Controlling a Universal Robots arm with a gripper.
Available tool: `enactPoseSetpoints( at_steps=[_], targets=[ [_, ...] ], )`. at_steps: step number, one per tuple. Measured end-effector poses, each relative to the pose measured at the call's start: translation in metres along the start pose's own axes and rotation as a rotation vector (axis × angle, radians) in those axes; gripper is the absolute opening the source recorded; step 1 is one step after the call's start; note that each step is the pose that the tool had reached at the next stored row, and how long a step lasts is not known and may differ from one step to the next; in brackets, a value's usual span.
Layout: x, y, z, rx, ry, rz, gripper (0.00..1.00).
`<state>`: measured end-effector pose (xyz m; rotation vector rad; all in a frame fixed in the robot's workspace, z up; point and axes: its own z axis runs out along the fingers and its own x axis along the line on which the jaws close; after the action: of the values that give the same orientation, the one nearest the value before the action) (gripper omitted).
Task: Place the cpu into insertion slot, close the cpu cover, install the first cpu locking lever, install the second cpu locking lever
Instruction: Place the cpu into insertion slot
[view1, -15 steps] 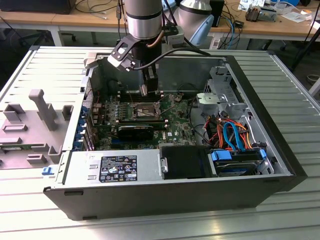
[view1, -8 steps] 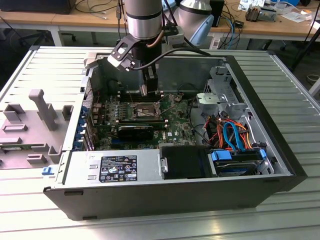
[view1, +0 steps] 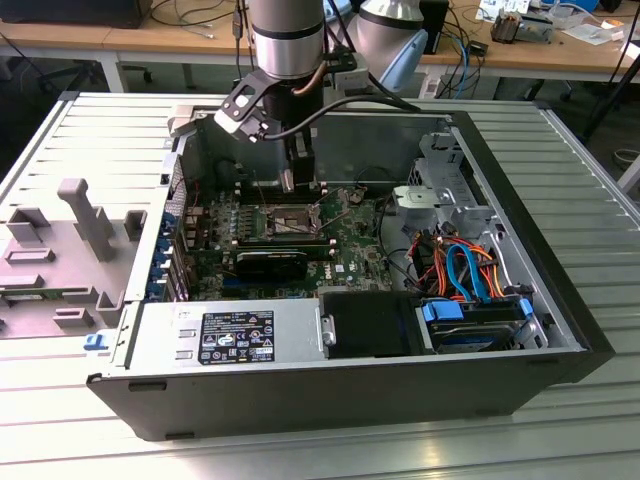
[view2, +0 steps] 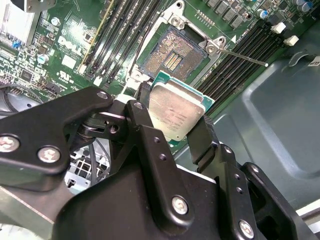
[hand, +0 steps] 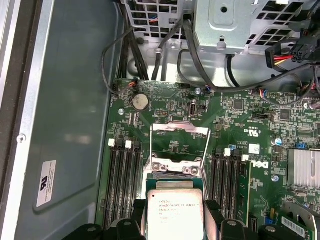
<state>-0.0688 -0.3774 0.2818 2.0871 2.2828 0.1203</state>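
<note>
Right now my fingers (view2: 202, 139) pinch the cpu (view2: 176, 111) by two opposite edges, holding it just above the bare insertion slot (view2: 172, 52). I see the cpu cover (hand: 180, 129) swung up, inside the computer case (view1: 560, 300).

Arm (view1: 287, 40) vertical; end effector (view2: 172, 120) pointing down, fingers (view2: 141, 114) clamped on cpu (view2: 176, 107).

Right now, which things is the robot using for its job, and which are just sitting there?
For the job: gripper holding the cpu; empty insertion slot; opened cpu cover.

Just sitting there: memory slots; coin battery; orange and blue cables; heatsink.
</note>
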Motion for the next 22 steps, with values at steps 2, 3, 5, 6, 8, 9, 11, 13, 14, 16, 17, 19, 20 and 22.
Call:
enactPoseSetpoints(
  at_steps=[2, 3, 5, 6, 8, 9, 11, 13, 14, 16, 17, 19, 20, 22],
  targets=[
    [0.0000, 0.0000, 0.0000, -0.0001, -0.0005, 0.005, 0.55],
    [0.0000, 0.0000, 0.0000, -0.0002, -0.0007, 0.007, 0.55],
    [0.0000, 0.0000, 0.0000, -0.0002, -0.0008, 0.008, 0.55],
    [0.0000, -0.0004, 0.0004, -0.0001, -0.0010, 0.008, 0.55],
    [0.0000, -0.0005, 0.0005, -0.0002, -0.0009, 0.008, 0.55],
    [0.0001, -0.0008, 0.0006, -0.0002, -0.0010, 0.009, 0.55],
    [0.0001, -0.0009, 0.0007, -0.0002, -0.0009, 0.008, 0.55],
    [0.0001, -0.0011, 0.0011, -0.0002, -0.0009, 0.008, 0.55],
    [0.0001, -0.0011, 0.0013, -0.0002, -0.0009, 0.008, 0.55],
    [0.0001, -0.0011, 0.0017, -0.0001, -0.0010, 0.008, 0.55],
    [0.0001, -0.0012, 0.0020, -0.0002, -0.0008, 0.008, 0.55],
    [0.0000, -0.0013, 0.0027, -0.0001, -0.0009, 0.008, 0.55],
    [0.0001, -0.0013, 0.0028, -0.0002, -0.0009, 0.008, 0.55],
    [0.0000, -0.0013, 0.0031, -0.0002, -0.0009, 0.008, 0.55]
  ],
)
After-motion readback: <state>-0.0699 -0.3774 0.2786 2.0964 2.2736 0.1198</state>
